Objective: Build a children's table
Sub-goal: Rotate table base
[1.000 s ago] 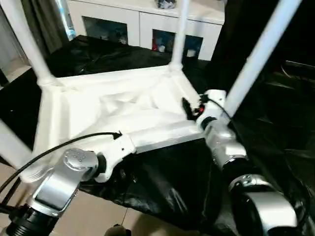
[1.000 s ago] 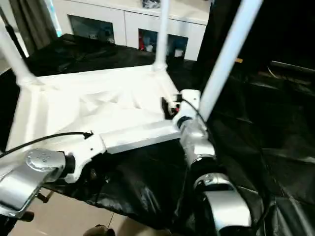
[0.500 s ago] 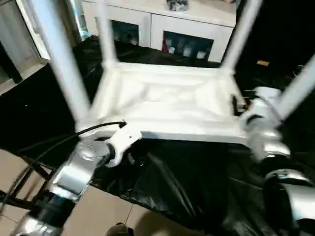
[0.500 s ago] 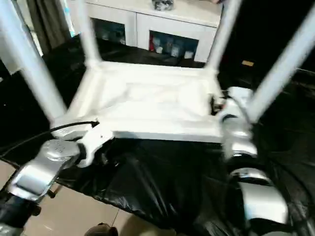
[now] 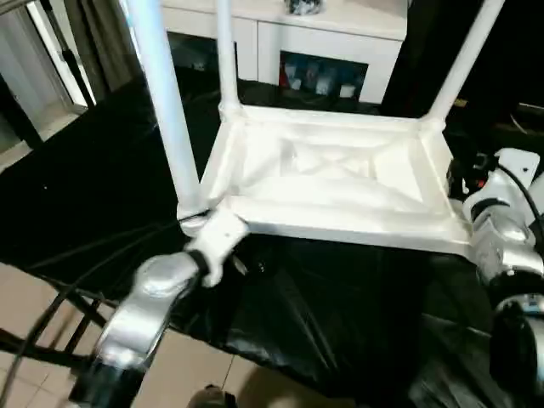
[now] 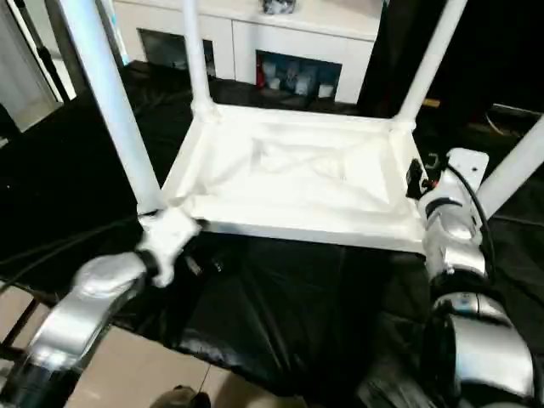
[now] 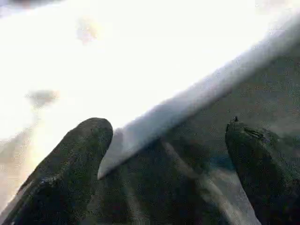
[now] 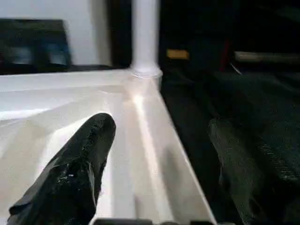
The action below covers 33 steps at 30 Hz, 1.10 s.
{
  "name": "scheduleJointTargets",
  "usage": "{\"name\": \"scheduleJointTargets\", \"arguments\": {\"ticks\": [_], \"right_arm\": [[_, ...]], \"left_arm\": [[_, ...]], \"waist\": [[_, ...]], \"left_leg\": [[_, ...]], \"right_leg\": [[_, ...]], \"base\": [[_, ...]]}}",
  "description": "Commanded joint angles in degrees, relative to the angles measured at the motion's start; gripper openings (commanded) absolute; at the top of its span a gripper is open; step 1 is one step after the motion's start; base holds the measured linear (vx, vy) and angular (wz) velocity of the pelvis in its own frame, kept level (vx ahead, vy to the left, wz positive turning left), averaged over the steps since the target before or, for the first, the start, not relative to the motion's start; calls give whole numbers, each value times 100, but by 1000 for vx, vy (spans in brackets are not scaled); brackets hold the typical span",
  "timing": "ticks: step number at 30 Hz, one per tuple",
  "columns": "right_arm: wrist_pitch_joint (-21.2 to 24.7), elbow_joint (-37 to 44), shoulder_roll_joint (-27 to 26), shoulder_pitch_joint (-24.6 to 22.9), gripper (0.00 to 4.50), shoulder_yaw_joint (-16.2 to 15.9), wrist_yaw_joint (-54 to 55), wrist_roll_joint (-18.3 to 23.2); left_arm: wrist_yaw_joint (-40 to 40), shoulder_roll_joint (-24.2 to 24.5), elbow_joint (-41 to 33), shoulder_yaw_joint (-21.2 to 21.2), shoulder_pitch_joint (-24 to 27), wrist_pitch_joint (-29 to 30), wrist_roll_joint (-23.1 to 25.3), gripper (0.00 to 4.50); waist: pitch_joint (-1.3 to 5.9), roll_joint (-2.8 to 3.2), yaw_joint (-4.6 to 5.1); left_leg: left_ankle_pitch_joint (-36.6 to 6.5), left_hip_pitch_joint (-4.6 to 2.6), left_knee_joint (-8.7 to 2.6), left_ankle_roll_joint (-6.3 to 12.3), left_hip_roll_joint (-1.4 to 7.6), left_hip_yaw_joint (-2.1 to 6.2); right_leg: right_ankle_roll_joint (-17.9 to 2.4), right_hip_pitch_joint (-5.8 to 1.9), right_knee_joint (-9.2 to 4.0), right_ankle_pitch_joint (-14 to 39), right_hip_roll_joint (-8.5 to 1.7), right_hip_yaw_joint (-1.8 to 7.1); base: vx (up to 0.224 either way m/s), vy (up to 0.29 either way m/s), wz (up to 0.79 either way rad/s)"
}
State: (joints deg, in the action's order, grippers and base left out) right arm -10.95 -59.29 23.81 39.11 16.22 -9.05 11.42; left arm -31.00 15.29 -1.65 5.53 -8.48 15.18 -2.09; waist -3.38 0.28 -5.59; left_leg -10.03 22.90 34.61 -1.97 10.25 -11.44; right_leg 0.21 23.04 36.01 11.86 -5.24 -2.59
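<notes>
Lying upside down on the black-draped work surface (image 5: 102, 187), the tabletop (image 5: 331, 183) shows its ribbed underside, and legs stand up from its corners: the near-left leg (image 5: 166, 110), the far-left leg (image 5: 224, 51), the far-right leg (image 5: 463, 59) and the near-right leg (image 6: 518, 166), the last of them partly hidden behind the right arm. A white glass-door cabinet (image 5: 331, 51) stands behind the surface. The left gripper (image 7: 164, 154) sits just at the near-left corner socket, its two fingers (image 7: 70, 159) spread wide with the thin white edge of the tabletop passing between them and touching neither, so it holds nothing. The right gripper (image 8: 154, 154) straddles the right-hand rim of the tabletop, one finger (image 8: 79, 159) over the ribbed inside and the other outside over the black cloth; its jaws stand well apart and do not look closed on the rim, though whether the inner finger rests on the plastic I cannot tell. By my reading, the leg-fitting step is finished or nearly so, with all four legs apparently seated. The next move would call for checking that each flared end sits fully in its socket, then a firm two-handed hold on opposite rims to turn the table onto its legs, without levering any leg loose.
</notes>
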Motion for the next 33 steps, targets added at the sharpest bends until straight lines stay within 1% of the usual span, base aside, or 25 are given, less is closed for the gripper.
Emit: {"name": "scheduleJointTargets", "arguments": {"ticks": [1, 2, 4, 5, 7, 10, 12, 13, 14, 15, 16, 17, 19, 20, 21, 23, 24, 25, 26, 27, 28, 29, 30, 31, 33], "right_arm": [[64, 365, -100, -187, 365, -179, -306, -32], [200, 896, -261, -484, 365, -370, -608, 33], [418, 1575, -443, -861, 365, -588, -890, 147], [450, 1675, -467, -918, 365, -620, -923, 160], [597, 2172, -579, -1233, 365, -813, -1019, 189], [816, 2678, -733, -1604, 365, -1032, -973, 209], [1044, 3178, -801, -1906, 365, -1172, -943, 215], [1203, 3470, -834, -2078, 365, -1219, -905, 222], [1699, 4182, -912, -2483, 381, -1255, -837, 347], [1699, 4182, -912, -2483, 391, -1255, -837, 347], [1923, 4487, -926, -2666, 398, -1274, -765, 295], [2180, 4786, -936, -2856, 401, -1274, -637, 233], [2294, 4907, -942, -2937, 411, -1269, -565, 222], [2547, 5214, -972, -3122, 424, -1236, -344, 194], [2579, 5253, -976, -3142, 441, -1231, -307, 184], [2921, 5607, -1020, -3322, 448, -1163, 8, 128], [2921, 5607, -1020, -3322, 448, -1163, 8, 128], [3186, 6091, -1028, -3594, 448, -1187, 69, 146], [3294, 6270, -1035, -3688, 448, -1196, 87, 144], [3371, 6384, -1041, -3745, 448, -1198, 102, 140], [3596, 6588, -1046, -3846, 448, -1197, 152, 138], [3743, 6715, -1053, -3912, 448, -1196, 201, 130], [3743, 6715, -1053, -3912, 448, -1196, 201, 130], [3922, 6845, -1054, -3964, 448, -1190, 304, 112], [4176, 6989, -1044, -4018, 448, -1165, 437, 97]], "left_arm": [[210, -64, -254, -322, 136, -115, -179, 444], [519, -201, -486, -622, 384, -223, -245, 444], [873, -321, -724, -878, 664, -387, -233, 444], [921, -335, -752, -908, 707, -418, -230, 444], [1127, -370, -865, -1009, 959, -638, -174, 444], [1491, -533, -965, -1167, 1229, -886, -77, 444], [1759, -652, -1065, -1240, 1338, -971, 74, 444], [1865, -697, -1074, -1256, 1363, -992, 141, 444], [2079, -796, -968, -1333, 1294, -918, 185, 449], [2079, -796, -968, -1333, 1294, -918, 185, 450], [2128, -816, -854, -1376, 1202, -900, 152, 450], [2139, -784, -650, -1403, 1038, -962, 78, 450], [2137, -754, -546, -1406, 957, -1017, 45, 450], [2014, -673, -249, -1427, 705, -1141, -86, 450], [1993, -662, -211, -1429, 674, -1157, -101, 450], [1731, -555, 110, -1400, 433, -1235, -196, 450], [1731, -555, 110, -1400, 433, -1235, -196, 450], [1365, -386, 662, -1322, 91, -1408, -215, 450], [1253, -334, 867, -1303, -39, -1457, -220, 450], [1191, -306, 987, -1292, -116, -1482, -225, 450], [1167, -253, 1284, -1295, -329, -1562, -194, 450], [1152, -219, 1561, -1326, -538, -1585, -200, 450], [1152, -219, 1561, -1326, -538, -1585, -200, 450], [1157, -168, 1992, -1375, -860, -1606, -232, 450], [1229, -75, 2539, -1390, -1267, -1662, -162, 450]], "waist": [[435, -18, 30], [412, 13, 57], [398, 29, 69], [405, 9, 85], [385, 71, 88], [360, 58, 97], [353, 73, 84], [341, 16, 89], [347, -14, 69], [347, -14, 69], [336, -21, 82], [349, 0, 60], [349, 8, 73], [340, -25, 83], [358, -2, 74], [345, -8, 93], [359, 6, 102], [356, 9, 117], [374, 16, 97], [381, 10, 104], [388, 47, 100], [398, 30, 95], [398, 30, 95], [385, 25, 106], [405, 29, 99]], "left_leg": [[-1040, -139, -353, 377, 243, 101], [-1174, -120, -373, 374, 256, 112], [-1307, -120, -404, 345, 276, 128], [-1327, -107, -419, 330, 290, 148], [-1625, -156, -448, 230, 290, 148], [-1800, -147, -475, 109, 293, 152], [-2042, -188, -490, -10, 294, 158], [-2069, -186, -499, -12, 301, 151], [-2092, -195, -512, -47, 307, 158], [-2092, -195, -512, -47, 307, 158], [-2001, -147, -533, -68, 288, 174], [-1982, -176, -526, -95, 288, 172], [-1987, -162, -540, -126, 276, 185], [-1960, -142, -551, -160, 259, 188], [-2005, -175, -543, -188, 262, 181], [-2002, -158, -555, -222, 253, 187], [-2023, -181, -557, -259, 259, 185], [-1999, -164, -558, -260, 240, 188], [-2020, -221, -538, -266, 237, 172], [-1952, -191, -548, -263, 238, 185], [-1833, -167, -556, -273, 246, 197], [-1821, -206, -533, -275, 238, 175], [-1821, -206, -533, -275, 238, 175], [-1717, -167, -541, -267, 220, 175], [-1723, -194, -531, -291, 231, 182]], "right_leg": [[-1326, -247, -393, 182, -219, 152], [-1286, -257, -416, 331, -223, 157], [-1205, -251, -451, 513, -227, 158], [-1139, -262, -447, 535, -230, 161], [-1090, -205, -506, 979, -220, 168], [-915, -186, -542, 1216, -210, 183], [-780, -142, -589, 1552, -204, 193], [-729, -134, -608, 1583, -195, 201], [-614, -125, -606, 1627, -201, 214], [-614, -125, -606, 1627, -201, 214], [-525, -143, -604, 1627, -198, 216], [-488, -120, -602, 1626, -201, 221], [-456, -129, -602, 1660, -204, 215], [-367, -135, -631, 1746, -216, 212], [-368, -110, -622, 1760, -210, 216], [-338, -110, -635, 1710, -210, 222], [-344, -90, -621, 1624, -208, 229], [-319, -101, -632, 1583, -203, 231], [-292, -60, -628, 1540, -200, 248], [-305, -98, -611, 1417, -208, 245], [-349, -123, -581, 1216, -214, 240], [-380, -98, -578, 1081, -201, 245], [-380, -98, -578, 1081, -201, 245], [-443, -129, -575, 955, -208, 241], [-513, -134, -547, 940, -228, 240]], "base": [[0, 0, 0], [0, 0, 0], [0, 0, 0], [0, 0, 0], [0, 0, 0], [0, 0, 0], [0, 0, 0], [0, 0, 0], [0, 0, 0], [0, 0, 0], [0, 0, 0], [0, 0, 0], [0, 0, 0], [0, 0, 0], [0, 0, 0], [0, 0, 0], [0, 0, 0], [0, 0, 0], [0, 0, 0], [0, 0, 0], [0, 0, 0], [0, 0, 0], [0, 0, 0], [0, 0, 0], [0, 0, 0]]}}
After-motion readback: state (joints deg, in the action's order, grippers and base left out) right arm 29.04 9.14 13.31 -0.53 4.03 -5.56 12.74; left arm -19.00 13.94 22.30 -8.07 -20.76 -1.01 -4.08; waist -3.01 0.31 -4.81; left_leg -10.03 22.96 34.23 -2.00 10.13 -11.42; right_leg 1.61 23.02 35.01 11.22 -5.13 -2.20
